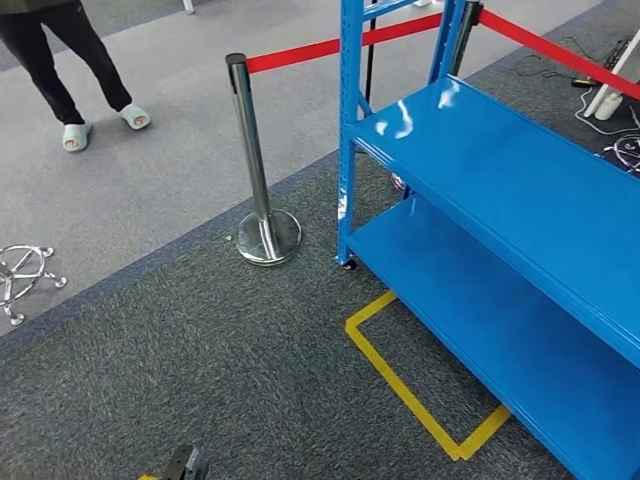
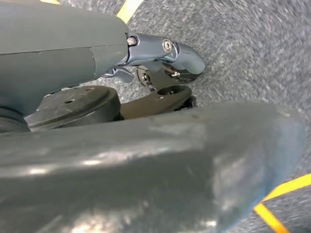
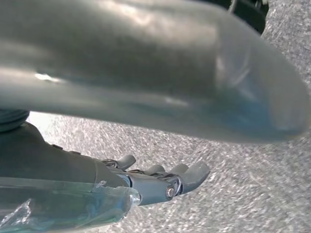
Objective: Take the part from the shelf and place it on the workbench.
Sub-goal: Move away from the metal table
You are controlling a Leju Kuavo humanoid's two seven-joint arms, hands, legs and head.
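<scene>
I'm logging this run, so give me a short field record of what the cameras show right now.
shelf: blue shelf, both visible levels bare
floor mark: yellow tape on the carpet beside the shelf
barrier: chrome post with red belt
person: legs at the far left
left hand: over carpet, holds a dark part
right hand: fingers straight, holds nothing
part: in the left hand

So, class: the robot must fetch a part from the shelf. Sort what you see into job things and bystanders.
Job:
blue shelf
dark part
left robot hand
right robot hand

Just about:
steel post
red belt
yellow floor tape
person's legs
</scene>
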